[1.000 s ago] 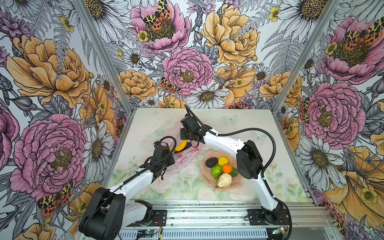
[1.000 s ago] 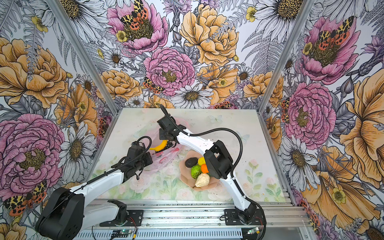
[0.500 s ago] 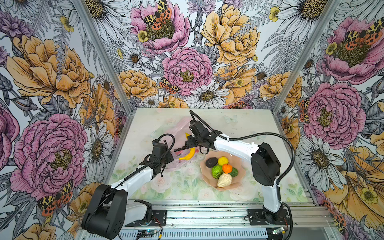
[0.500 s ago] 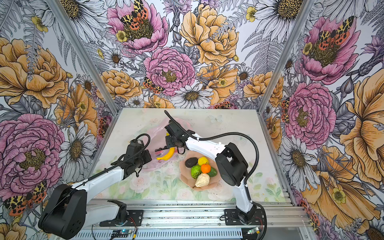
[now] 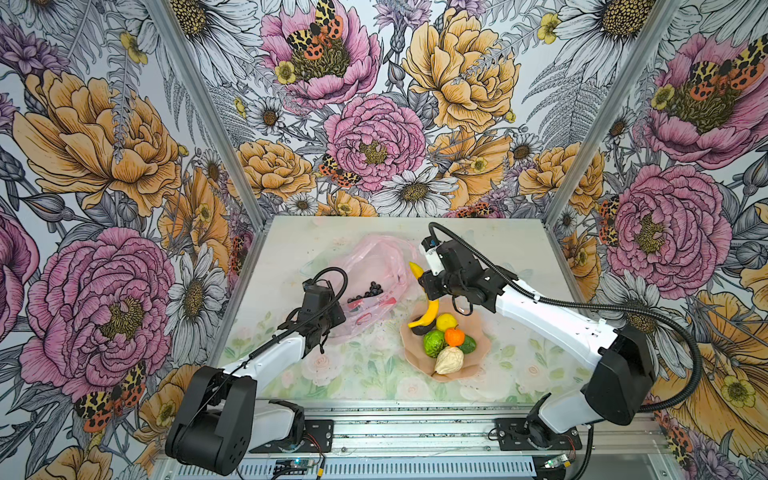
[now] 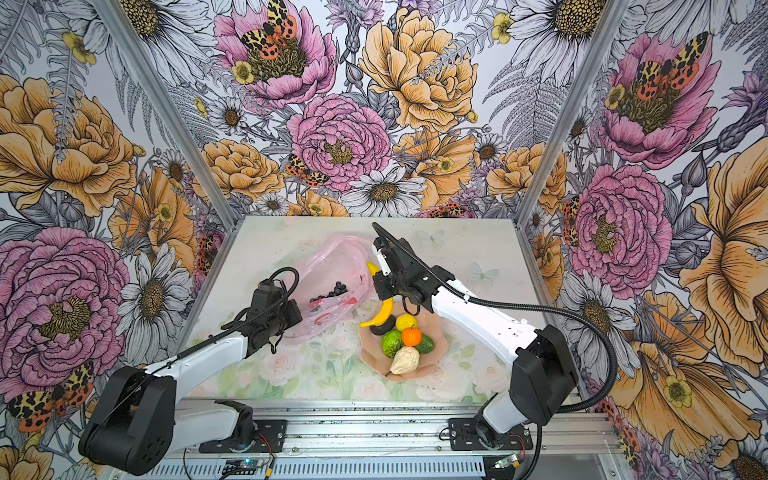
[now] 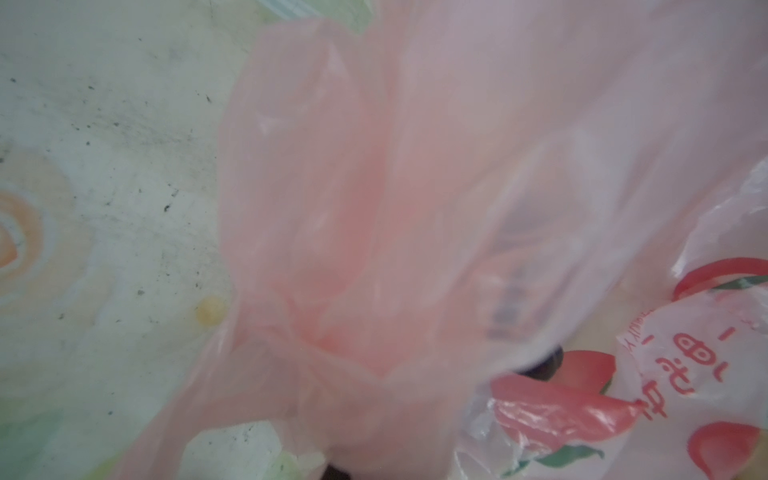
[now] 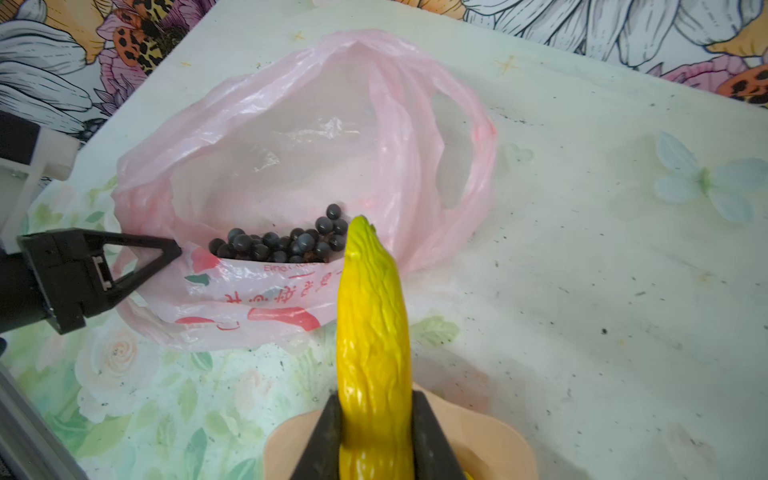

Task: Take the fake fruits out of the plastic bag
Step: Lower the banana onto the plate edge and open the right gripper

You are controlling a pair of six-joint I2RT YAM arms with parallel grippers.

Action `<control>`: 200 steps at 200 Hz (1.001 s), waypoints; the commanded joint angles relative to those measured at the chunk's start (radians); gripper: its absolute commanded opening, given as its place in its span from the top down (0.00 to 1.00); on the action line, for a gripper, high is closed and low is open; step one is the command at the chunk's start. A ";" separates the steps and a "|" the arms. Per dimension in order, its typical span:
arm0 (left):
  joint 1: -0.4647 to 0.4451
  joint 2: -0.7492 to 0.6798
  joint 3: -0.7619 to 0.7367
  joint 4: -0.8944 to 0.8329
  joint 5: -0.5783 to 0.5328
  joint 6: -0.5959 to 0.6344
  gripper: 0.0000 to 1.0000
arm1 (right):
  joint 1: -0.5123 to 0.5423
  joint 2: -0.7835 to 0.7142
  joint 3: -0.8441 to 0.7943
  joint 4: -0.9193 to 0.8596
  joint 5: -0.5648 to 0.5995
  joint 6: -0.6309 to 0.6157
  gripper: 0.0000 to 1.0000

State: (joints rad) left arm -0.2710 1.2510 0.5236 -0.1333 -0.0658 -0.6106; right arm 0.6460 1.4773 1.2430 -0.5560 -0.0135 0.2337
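1 floral table (image 5: 519,257) is carrying everything I am watching. Next in size, the plastic bag (image 5: 374,257) is lying slumped on it with its mouth gaping. My left hand (image 5: 332,320) is pinched together on the bag's near edge. The film is looking thin, limp and slippery, so I am judging a pinch at the rim or a handle loop the only sound hold. Just beside the bag, the plate (image 5: 482,332) is holding 6 fruits. My right hand (image 8: 374,440) is clamped on the banana (image 8: 374,332) around mid-length, with its lower tip hanging over the plate; whether it is touching I cannot tell. It is looking light and stiff with a ribbed skin, so I am expecting little slip. Smallest, the grape bunch (image 8: 282,243) is lying inside the bag, the only fruit I am seeing in there. I am guessing its beads are wobbly, best gripped across the cluster's middle.
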 commanded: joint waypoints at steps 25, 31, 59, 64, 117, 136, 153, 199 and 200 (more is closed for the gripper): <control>0.012 0.003 0.012 -0.003 0.018 0.032 1.00 | -0.070 -0.133 -0.085 -0.121 -0.023 -0.101 0.78; 0.012 0.003 0.012 -0.003 0.018 0.033 1.00 | -0.074 -0.145 -0.096 -0.131 -0.024 -0.099 0.78; 0.016 0.009 0.009 -0.003 0.023 0.038 1.00 | -0.086 -0.209 -0.157 -0.162 -0.013 -0.070 0.78; 0.017 0.011 0.010 -0.002 0.023 0.037 1.00 | -0.086 -0.220 -0.170 -0.165 -0.010 -0.061 0.78; 0.018 0.038 0.017 0.009 0.039 0.039 1.00 | -0.092 -0.314 -0.304 -0.194 0.022 0.022 0.78; 0.017 0.039 0.016 0.012 0.041 0.037 1.00 | -0.092 -0.318 -0.335 -0.198 0.024 0.052 0.79; 0.019 0.038 0.015 0.012 0.044 0.035 1.00 | -0.092 -0.312 -0.340 -0.205 0.041 0.060 0.79; 0.018 0.015 0.007 0.002 0.037 0.034 1.00 | -0.092 -0.275 -0.337 -0.216 0.070 0.061 0.79; 0.017 0.015 0.007 0.003 0.037 0.035 1.00 | -0.092 -0.275 -0.338 -0.216 0.071 0.061 0.79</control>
State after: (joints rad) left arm -0.2630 1.2850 0.5236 -0.1307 -0.0425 -0.5919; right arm 0.5583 1.1873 0.9020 -0.7689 0.0250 0.2737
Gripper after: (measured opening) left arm 0.050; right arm 0.252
